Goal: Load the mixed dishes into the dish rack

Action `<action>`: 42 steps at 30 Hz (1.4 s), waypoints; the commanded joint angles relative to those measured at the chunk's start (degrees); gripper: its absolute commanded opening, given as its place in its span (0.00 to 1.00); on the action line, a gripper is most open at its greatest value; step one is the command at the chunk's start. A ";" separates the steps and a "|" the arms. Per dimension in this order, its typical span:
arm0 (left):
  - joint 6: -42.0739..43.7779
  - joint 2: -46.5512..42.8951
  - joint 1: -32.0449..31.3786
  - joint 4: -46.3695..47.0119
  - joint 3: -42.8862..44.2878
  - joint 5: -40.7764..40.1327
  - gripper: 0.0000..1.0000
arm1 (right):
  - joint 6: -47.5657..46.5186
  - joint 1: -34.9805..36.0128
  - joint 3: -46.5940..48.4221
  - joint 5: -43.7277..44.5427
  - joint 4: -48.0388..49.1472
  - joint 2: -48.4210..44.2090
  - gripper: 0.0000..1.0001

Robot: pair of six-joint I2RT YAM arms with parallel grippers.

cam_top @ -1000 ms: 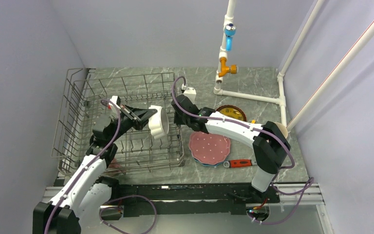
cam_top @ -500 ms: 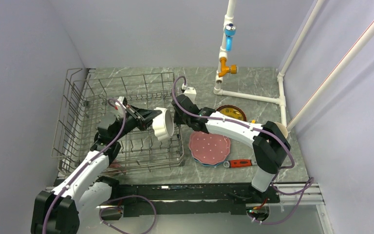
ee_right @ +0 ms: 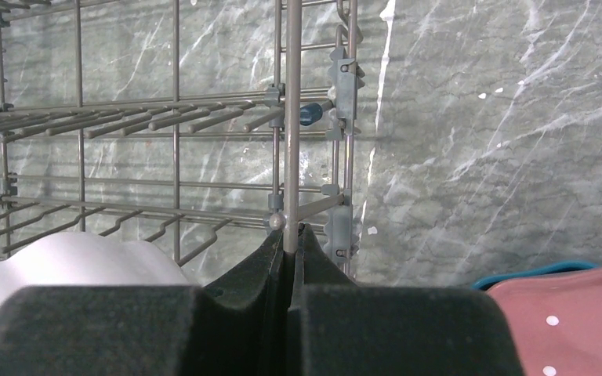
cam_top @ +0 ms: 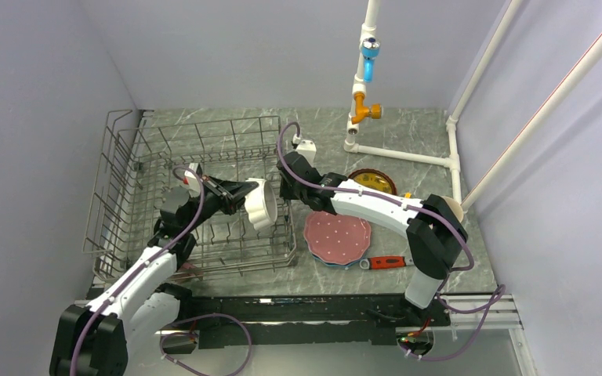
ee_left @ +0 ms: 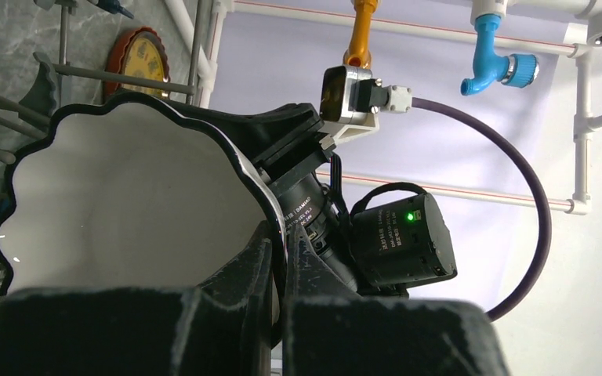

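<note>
A robotics lab test cell, dressed as a mock kitchen. Plain pale partition walls [cam_top: 47,86] box in a marble-patterned table [cam_top: 415,129]. A left arm [cam_top: 137,274] and right arm [cam_top: 372,205] are bolted at its near edge. Bare white pipe [cam_top: 404,154] stands in for plumbing (blue tap [cam_top: 369,61], orange fitting [cam_top: 363,110]) near a dish rack [cam_top: 114,196].

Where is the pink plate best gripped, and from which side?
Probably its near-left rim, from above: the pink plate lies flat on the blue plate, so only the thin edge offers a pinch; the right arm covers the far edge, the wrench crowds the near right.
</note>
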 commanded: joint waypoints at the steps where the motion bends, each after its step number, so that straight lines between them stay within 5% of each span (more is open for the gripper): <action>1: 0.31 -3.35 -0.14 4.93 -0.21 -2.88 0.00 | 0.36 0.22 0.11 -1.62 6.17 -1.92 0.00; 9: -0.11 -3.86 -0.15 4.71 -2.47 -6.13 0.00 | 0.39 0.18 0.15 -2.00 6.41 -1.80 0.00; 20: 1.89 -7.30 -0.18 -7.30 -1.68 -10.86 0.00 | 0.48 0.14 -0.18 -2.08 6.71 -1.95 0.00; 29: 1.86 -8.89 -0.09 -8.89 -3.92 -11.84 0.22 | 0.54 0.13 -0.19 -2.29 6.73 -1.95 0.00; 35: 3.45 -8.87 -0.08 -11.31 -2.95 -11.71 0.48 | 0.48 0.14 0.06 -2.54 6.63 -1.62 0.00; 42: 10.87 -9.82 -0.08 -19.49 0.99 -13.06 0.63 | 0.22 0.15 0.08 -2.42 6.44 -1.68 0.00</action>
